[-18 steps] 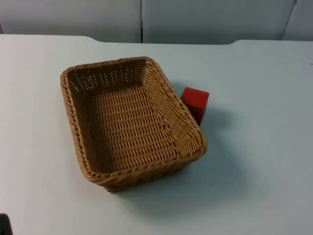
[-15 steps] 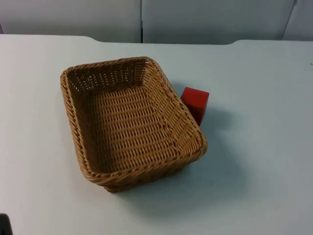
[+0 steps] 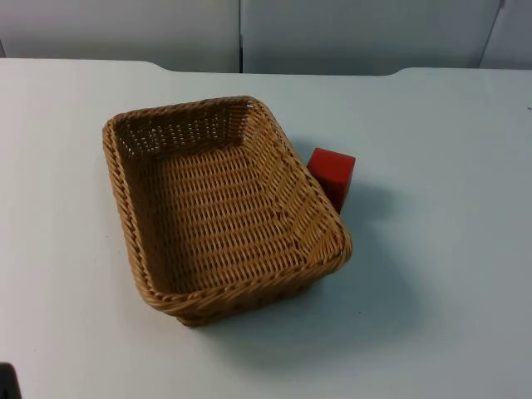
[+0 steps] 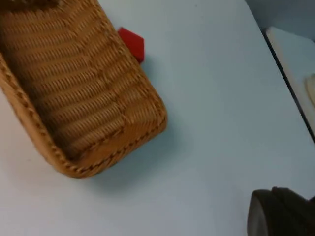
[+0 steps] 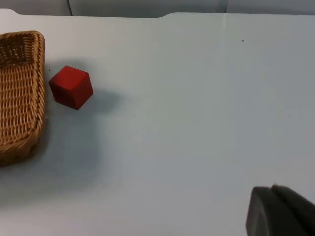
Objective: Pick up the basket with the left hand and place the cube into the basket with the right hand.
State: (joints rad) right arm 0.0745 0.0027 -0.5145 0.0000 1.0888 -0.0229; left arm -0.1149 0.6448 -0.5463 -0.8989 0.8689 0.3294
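The white tabletop (image 3: 432, 249) carries a woven basket (image 3: 220, 208) standing near its middle and a red cube (image 3: 332, 173) resting just beside the basket's right wall.

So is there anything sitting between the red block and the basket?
Nothing. In the right wrist view just a narrow strip of bare white table separates the red block from the basket; they stand close but apart.

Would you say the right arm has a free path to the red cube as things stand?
Probably yes: the red cube sits on the table beside the wicker basket, a narrow gap between them, and its side away from the basket is open.
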